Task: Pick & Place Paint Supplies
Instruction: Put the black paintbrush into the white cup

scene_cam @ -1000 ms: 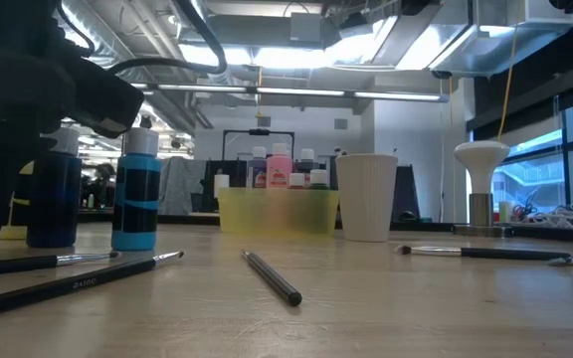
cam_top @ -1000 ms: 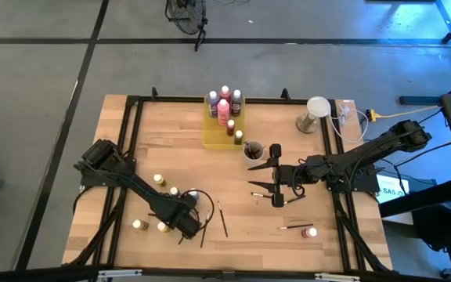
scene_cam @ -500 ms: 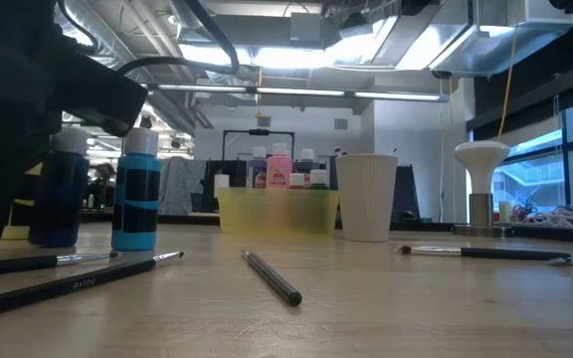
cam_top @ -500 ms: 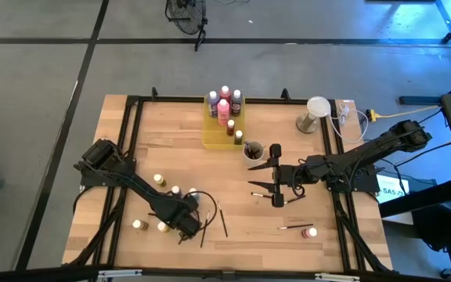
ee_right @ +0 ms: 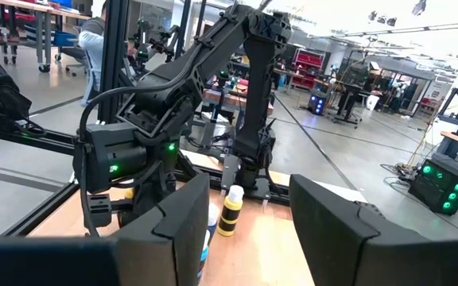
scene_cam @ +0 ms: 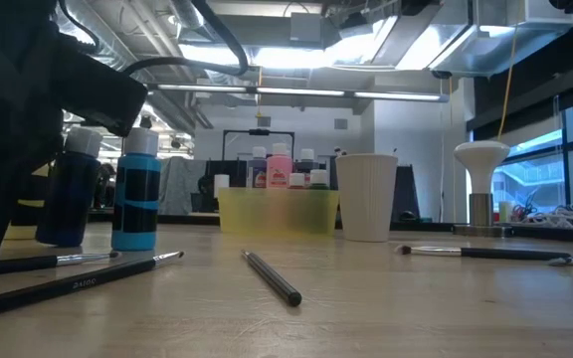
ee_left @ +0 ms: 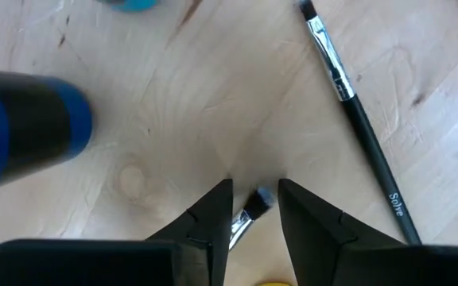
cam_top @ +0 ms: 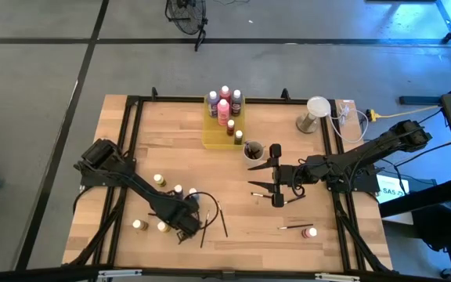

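The left gripper [ee_left: 254, 195] sits low in the lower left of the high view. Its jaws stand narrowly apart, astride the metal ferrule of a thin brush [ee_left: 249, 213] lying on the table [cam_top: 171, 133]. I see no firm clamp on it. A second brush [ee_left: 356, 119] lies just beside it, and a dark blue bottle [scene_cam: 68, 194] stands close by at the left of the low view.

Handling judgement: the brush is light, stiff and narrow, and likely to roll or pivot if pinched at one end. I would take it at mid-handle, across its length. The bottles are rigid and probably smooth-sided, so grip them around the body, below the cap.

The right gripper [cam_top: 274, 174] waits at centre right of the high view, jaws wide and empty.

Change against the frame one second earlier: the dark blue bottle stood upright and now leans. The left arm's dark bulk has crept nearer to it. The right arm has not moved.
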